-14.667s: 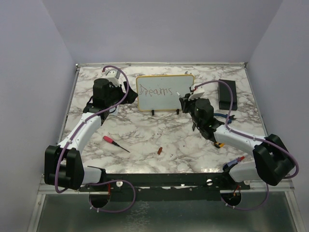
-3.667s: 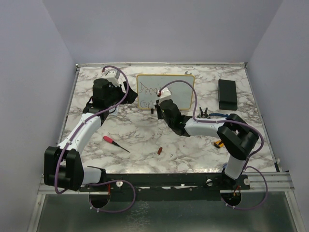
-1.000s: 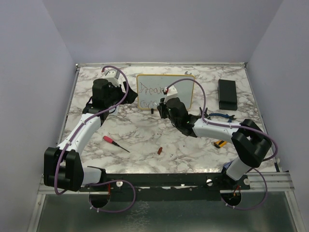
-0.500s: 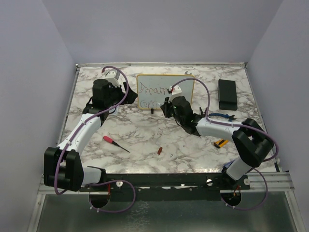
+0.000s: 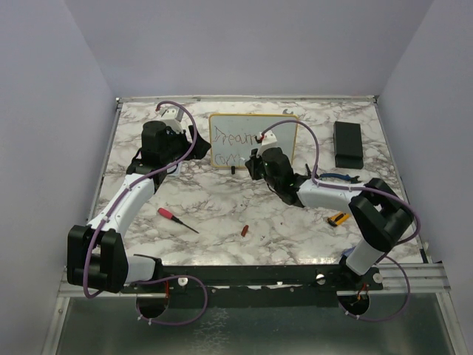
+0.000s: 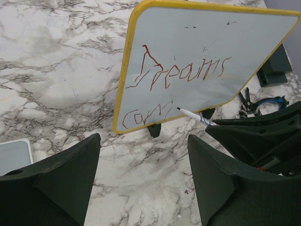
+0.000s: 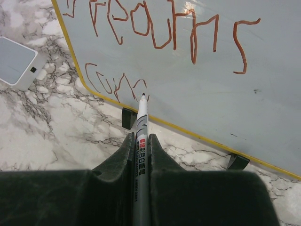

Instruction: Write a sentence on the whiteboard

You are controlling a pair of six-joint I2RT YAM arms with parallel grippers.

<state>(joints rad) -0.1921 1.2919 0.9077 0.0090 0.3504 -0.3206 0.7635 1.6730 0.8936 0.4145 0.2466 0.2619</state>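
The whiteboard point(image 5: 236, 133) with a yellow frame stands on black feet at the back of the table; it also shows in the left wrist view point(image 6: 225, 42) and the right wrist view point(image 7: 225, 103). The sentence point(image 7: 160, 28) reads "Dreams" on the top line, with partial letters "Com" point(image 7: 115, 82) below. My right gripper point(image 7: 141, 141) is shut on a white marker point(image 7: 141, 122) whose tip touches the board at the end of the lower letters. My left gripper point(image 6: 143, 183) is open and empty, hovering left of the board.
A small grey square pad point(image 7: 16, 61) lies left of the board. A black box point(image 5: 348, 144) sits back right. A red-handled screwdriver point(image 5: 171, 216), a red marker cap point(image 5: 244, 231), blue-handled pliers point(image 5: 336, 177) and a small yellow-black item point(image 5: 338, 219) lie on the marble table.
My right gripper with the marker has shifted slightly along the lower line, and more of the second line's letters show. The left arm has not moved.
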